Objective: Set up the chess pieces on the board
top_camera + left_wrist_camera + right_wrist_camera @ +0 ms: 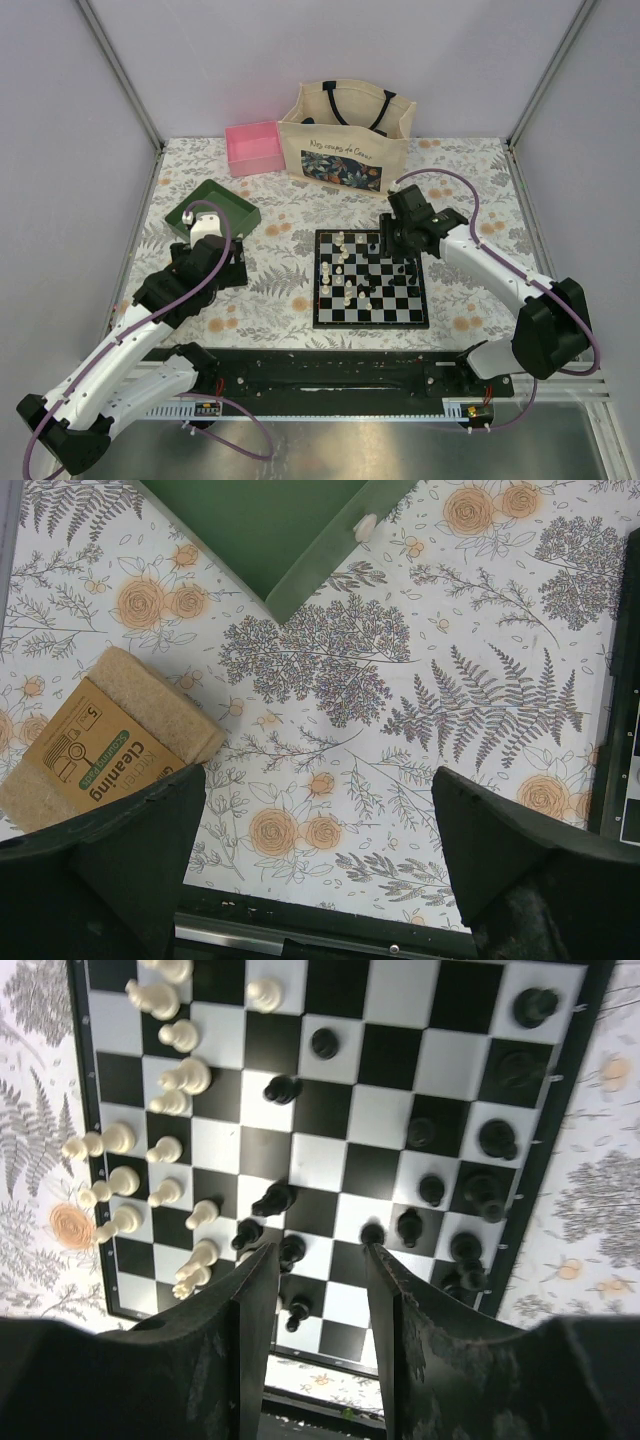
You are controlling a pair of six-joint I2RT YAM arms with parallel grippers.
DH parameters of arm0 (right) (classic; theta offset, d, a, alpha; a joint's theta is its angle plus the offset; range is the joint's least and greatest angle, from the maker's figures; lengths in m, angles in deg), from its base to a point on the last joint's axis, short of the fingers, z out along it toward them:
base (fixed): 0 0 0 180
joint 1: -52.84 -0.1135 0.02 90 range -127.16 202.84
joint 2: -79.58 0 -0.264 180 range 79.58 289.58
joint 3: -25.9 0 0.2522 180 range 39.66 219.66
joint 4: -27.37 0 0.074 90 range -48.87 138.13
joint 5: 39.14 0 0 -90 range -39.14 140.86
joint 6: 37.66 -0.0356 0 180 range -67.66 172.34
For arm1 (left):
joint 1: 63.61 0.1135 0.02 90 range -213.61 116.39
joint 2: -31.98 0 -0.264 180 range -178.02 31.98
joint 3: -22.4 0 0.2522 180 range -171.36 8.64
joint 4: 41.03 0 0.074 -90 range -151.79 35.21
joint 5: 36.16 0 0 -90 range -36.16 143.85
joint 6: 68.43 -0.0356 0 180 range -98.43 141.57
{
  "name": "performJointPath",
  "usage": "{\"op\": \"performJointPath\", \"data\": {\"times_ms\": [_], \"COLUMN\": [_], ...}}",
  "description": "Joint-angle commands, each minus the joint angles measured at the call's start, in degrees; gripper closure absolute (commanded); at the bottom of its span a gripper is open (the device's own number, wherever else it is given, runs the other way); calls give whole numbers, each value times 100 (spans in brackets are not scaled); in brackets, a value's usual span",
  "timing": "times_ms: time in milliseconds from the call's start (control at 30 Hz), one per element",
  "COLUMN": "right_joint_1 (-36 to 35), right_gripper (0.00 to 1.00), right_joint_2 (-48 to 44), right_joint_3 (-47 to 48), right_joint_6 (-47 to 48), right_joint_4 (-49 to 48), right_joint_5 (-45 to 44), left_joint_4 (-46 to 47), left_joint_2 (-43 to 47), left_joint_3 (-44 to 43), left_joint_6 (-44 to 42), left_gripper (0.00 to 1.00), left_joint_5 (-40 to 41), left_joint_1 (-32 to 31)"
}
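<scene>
Chess pieces [185, 1077]: small turned cream ones line the left edge of the flat checkered board [370, 325], glossy black ones scattered toward its right edge. Board sits mid-table [480, 180], nearer the near edge. Right gripper [318, 1250] above it, jaws parted, empty. Left gripper [320, 780] wide open over floral print, by fibrous tan scouring pad [100, 740].

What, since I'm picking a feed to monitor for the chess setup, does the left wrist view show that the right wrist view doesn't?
Only the left wrist view: the open left gripper, a corner of the green tray and a pack of scouring pads. Only the right wrist view: the right gripper, jaws apart and empty, over the board, with cream pieces along one side and black pieces opposite and mid-board. Both: the floral table cover.
</scene>
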Motion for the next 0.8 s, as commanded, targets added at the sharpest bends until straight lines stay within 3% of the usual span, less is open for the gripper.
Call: {"op": "performJointPath", "data": {"times_ms": [0,200,767], "right_joint_1": [-470,-893,-954], "right_gripper": [51,51,50], "right_joint_2": [156,489,1509], "right_joint_3": [46,-140,458], "right_joint_6": [-268,-329,49], "right_joint_4": [-128,-260,-155], "right_joint_5": [121,130,86], "left_joint_4": [166,175,166], "left_joint_2": [26,52,52], "left_joint_3": [-174,-174,-174], "left_joint_6": [-80,-80,-80], "left_gripper": [1,1,1], "left_joint_5": [-5,-14,-6], "left_joint_1": [20,29,29]}}
